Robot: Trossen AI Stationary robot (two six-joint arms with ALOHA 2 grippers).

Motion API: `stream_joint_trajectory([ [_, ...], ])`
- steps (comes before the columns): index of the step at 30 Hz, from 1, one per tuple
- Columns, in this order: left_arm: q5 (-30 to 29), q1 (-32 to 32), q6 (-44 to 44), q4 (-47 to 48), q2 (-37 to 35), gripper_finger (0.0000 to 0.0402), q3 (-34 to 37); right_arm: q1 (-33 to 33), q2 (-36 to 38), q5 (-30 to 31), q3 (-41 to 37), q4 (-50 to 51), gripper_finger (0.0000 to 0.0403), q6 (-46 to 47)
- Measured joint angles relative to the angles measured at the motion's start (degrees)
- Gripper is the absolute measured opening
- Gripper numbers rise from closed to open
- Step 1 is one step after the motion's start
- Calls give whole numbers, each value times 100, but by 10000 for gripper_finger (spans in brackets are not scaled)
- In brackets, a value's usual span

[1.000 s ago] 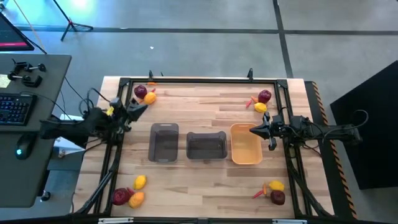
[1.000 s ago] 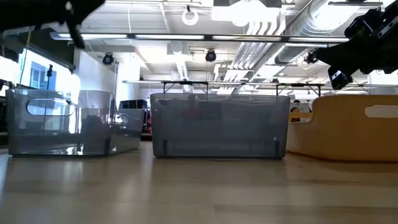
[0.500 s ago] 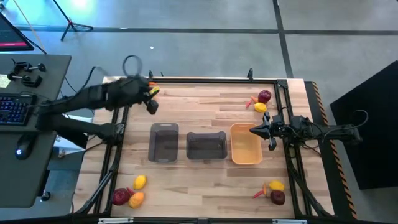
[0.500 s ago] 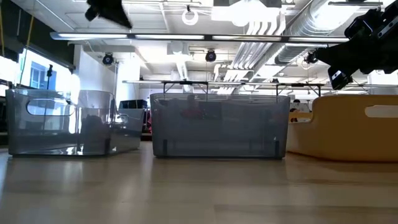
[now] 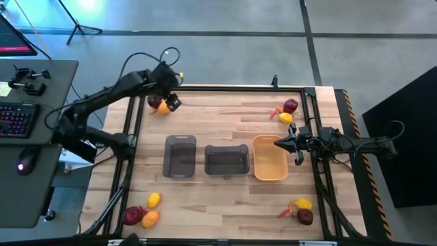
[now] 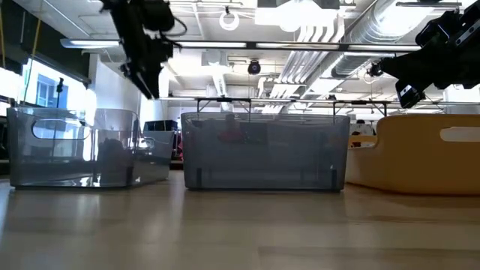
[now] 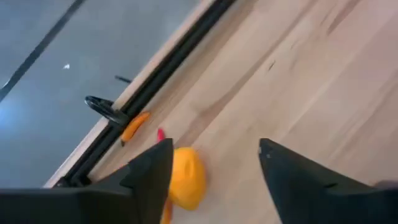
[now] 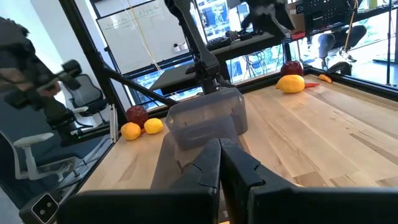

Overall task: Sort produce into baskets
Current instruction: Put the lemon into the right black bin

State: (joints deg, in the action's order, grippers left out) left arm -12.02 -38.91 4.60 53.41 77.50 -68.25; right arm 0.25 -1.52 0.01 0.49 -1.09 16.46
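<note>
- Left gripper (image 5: pixel 171 101): fingers spread, empty, above the far-left produce cluster; lemon-like fruit (image 7: pixel 186 176) just beside one finger.
- Right gripper (image 5: pixel 278 143): fingers closed, empty, over the orange-yellow bin (image 5: pixel 269 172).
- Step: reaching for a first pick; judged early.
- Next: centre on fruit, descend, clamp.

A pale wooden worktop (image 5: pixel 225 191) with a black frame along its edges carries three bins in a row at its middle: two grey bins (image 5: pixel 180 156) (image 5: pixel 227 160) and an orange bin (image 5: pixel 269 158). Small clusters of fruit (image 5: pixel 158 104) (image 5: pixel 287 111) (image 5: pixel 143 210) (image 5: pixel 299 210) lie near each corner.
</note>
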Motion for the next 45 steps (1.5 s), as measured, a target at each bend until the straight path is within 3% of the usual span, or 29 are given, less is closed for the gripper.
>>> stream_joint_trajectory([
  [7, 409, -283, 10, 56, 913, 279, 0, 0, 0, 0, 0, 1, 0, 1],
  [14, 130, -347, -25, 406, 1647, 281, 2, 0, 0, 0, 0, 1, 0, 0],
  [20, -601, -350, -2, 664, 2225, 281, 2, 0, 0, 0, 0, 1, 0, 1],
  [26, -1008, -363, -137, 666, 2530, 280, 2, 0, 0, 0, 0, 1, 0, 1],
  [45, -921, -426, -139, 726, 2953, 280, 7, 0, 0, 0, 0, 1, 0, -1],
])
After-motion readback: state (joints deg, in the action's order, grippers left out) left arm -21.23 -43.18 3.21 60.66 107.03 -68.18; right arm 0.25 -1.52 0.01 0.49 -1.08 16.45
